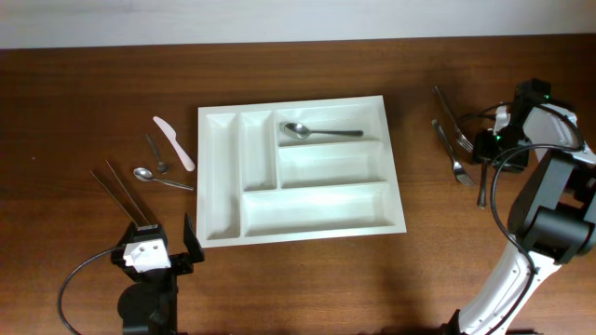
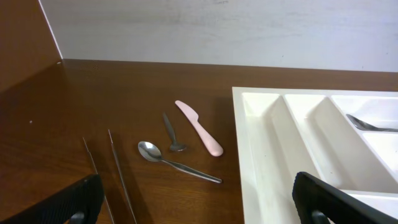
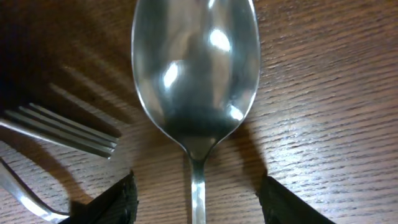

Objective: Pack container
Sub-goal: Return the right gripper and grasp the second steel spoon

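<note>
The white cutlery tray [image 1: 223,223] lies in the middle of the table, and its left part shows in the left wrist view [image 2: 261,162]. One spoon [image 1: 312,132] lies in its far long compartment. My right gripper [image 1: 486,147] is open low over the table to the right of the tray. It straddles the handle of a large steel spoon [image 3: 196,68], which lies on the wood between the fingers [image 3: 198,202], untouched. My left gripper [image 1: 158,240] is open and empty near the tray's front left corner; its fingers [image 2: 199,208] frame the bottom of the left wrist view.
Left of the tray lie a pink knife [image 2: 200,128], a small spoon [image 2: 172,133], a steel spoon [image 2: 174,160] and two thin sticks [image 2: 118,177]. Forks [image 1: 454,130] lie beside the right gripper and show in the right wrist view [image 3: 68,134].
</note>
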{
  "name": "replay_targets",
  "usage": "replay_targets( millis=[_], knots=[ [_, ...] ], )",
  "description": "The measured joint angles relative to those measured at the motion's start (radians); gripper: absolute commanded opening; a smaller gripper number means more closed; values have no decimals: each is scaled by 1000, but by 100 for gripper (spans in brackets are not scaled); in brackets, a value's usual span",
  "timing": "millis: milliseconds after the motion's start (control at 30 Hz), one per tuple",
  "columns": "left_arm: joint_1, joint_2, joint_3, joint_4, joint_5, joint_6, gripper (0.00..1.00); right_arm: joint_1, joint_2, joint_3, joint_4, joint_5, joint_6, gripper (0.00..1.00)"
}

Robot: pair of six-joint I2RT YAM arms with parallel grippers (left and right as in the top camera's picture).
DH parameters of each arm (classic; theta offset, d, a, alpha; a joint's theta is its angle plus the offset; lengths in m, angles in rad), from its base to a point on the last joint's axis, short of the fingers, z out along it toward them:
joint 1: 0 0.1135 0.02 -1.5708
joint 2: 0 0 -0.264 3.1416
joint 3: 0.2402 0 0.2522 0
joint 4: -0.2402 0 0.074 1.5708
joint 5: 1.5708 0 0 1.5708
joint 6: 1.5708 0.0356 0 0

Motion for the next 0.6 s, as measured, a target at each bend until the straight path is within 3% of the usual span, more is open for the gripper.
replay_targets(
  millis=[100,200,367,467,600],
  knots=[
    [0,0,0,0,0,0,99,0,-15,-28,20,-2,-1,47],
    [0,0,0,0,0,0,99,0,-23,-42,26,-1,-2,31],
    [0,0,0,0,0,0,99,-1,-25,-45,26,3,-3,18],
    [0,0,0,0,0,0,99,-2,-26,-48,30,11,-5,4],
    [0,0,0,0,0,0,99,-3,-27,-49,33,17,-5,4]
  ],
)
